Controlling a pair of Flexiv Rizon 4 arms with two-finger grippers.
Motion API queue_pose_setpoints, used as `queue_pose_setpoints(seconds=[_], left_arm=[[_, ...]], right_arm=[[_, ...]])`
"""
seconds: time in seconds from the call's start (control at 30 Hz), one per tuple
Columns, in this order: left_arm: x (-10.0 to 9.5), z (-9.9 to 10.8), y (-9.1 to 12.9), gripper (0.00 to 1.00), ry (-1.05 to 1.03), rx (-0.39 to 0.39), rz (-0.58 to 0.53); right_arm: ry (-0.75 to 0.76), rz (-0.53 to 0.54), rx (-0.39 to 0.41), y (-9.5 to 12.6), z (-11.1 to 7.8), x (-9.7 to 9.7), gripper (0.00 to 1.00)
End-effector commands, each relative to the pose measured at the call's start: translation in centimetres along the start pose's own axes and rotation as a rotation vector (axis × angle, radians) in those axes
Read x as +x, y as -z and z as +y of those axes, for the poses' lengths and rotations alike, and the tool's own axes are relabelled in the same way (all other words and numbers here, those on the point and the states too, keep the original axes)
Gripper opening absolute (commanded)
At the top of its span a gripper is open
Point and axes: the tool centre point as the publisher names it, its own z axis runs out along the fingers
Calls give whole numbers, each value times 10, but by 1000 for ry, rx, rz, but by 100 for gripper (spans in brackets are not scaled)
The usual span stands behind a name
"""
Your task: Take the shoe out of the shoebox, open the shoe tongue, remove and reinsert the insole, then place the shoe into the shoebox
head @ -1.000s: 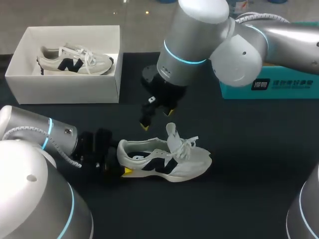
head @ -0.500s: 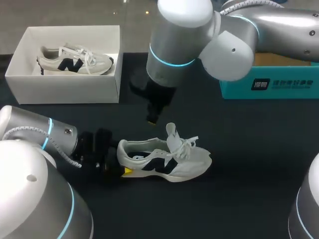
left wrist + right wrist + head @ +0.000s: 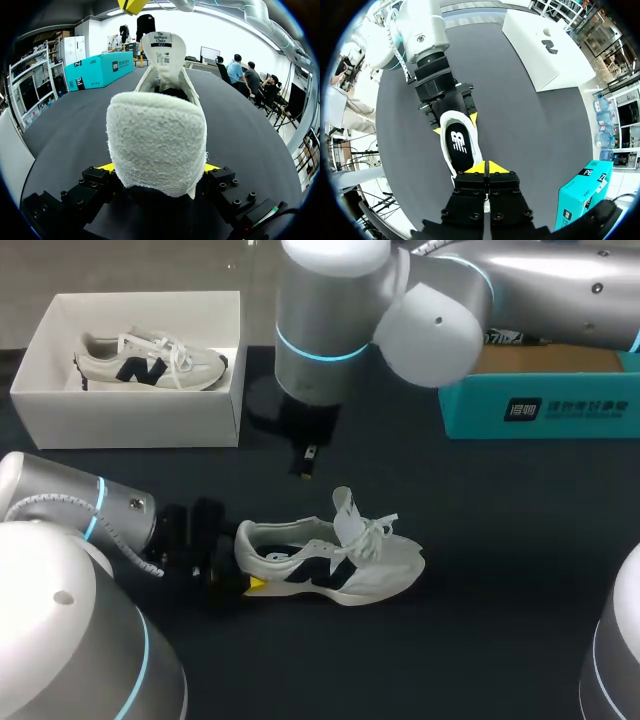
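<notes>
Shoe (image 3: 330,560) sits on its sole on the table, out of the shoebox (image 3: 130,425). The left gripper (image 3: 159,169) pinches its heel from both sides, with its fingers set just wide enough to take it. From that gripper the shoe's long axis runs straight away, toe farthest, with the tongue (image 3: 161,47) standing up. The right gripper (image 3: 486,169) hangs above, pointing down, its yellow tips pressed together on nothing. The shoe's open mouth and the insole (image 3: 459,144) lie below and just ahead of those tips, toward the heel. I'd say the right arm is the free one for the insole. It would need to part its fingers and come down along the shoe's length.
</notes>
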Motion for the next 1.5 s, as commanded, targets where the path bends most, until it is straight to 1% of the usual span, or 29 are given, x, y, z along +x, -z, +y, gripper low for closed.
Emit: queue_pose_setpoints(seconds=[0.03, 0.1, 0.2, 0.37, 0.47, 0.63, 0.8, 0.87, 0.97, 1.07, 1.13, 1.27, 1.4, 1.5], left_arm=[[1, 2, 0, 0, 0, -1, -2], [1, 2, 0, 0, 0, -1, -2], [1, 2, 0, 0, 0, -1, -2], [1, 2, 0, 0, 0, -1, -2], [1, 2, 0, 0, 0, -1, -2], [1, 2, 0, 0, 0, -1, -2], [1, 2, 0, 0, 0, -1, -2], [1, 2, 0, 0, 0, -1, -2], [1, 2, 0, 0, 0, -1, -2], [1, 2, 0, 0, 0, -1, -2], [1, 2, 0, 0, 0, -1, -2], [1, 2, 0, 0, 0, -1, -2], [1, 2, 0, 0, 0, -1, -2], [1, 2, 0, 0, 0, -1, -2]], right_arm=[[28, 18, 17, -11, 6, 5, 0], [58, 21, 31, -19, 11, 10, 0], [74, 25, 81, -29, 14, 20, 0], [92, 28, 114, -49, 14, 37, 0], [95, 35, 113, -62, 11, 46, 0], [96, 51, 106, -81, 3, 55, 0], [82, 67, 106, -91, -4, 59, 0], [83, 68, 124, -93, -7, 59, 0], [65, 77, 121, -99, -19, 56, 0], [50, 94, 116, -105, -34, 50, 0], [42, 104, 123, -107, -41, 45, 0], [41, 122, 120, -108, -44, 44, 0], [47, 152, 116, -115, -43, 53, 0], [44, 161, 95, -118, -41, 64, 0]])
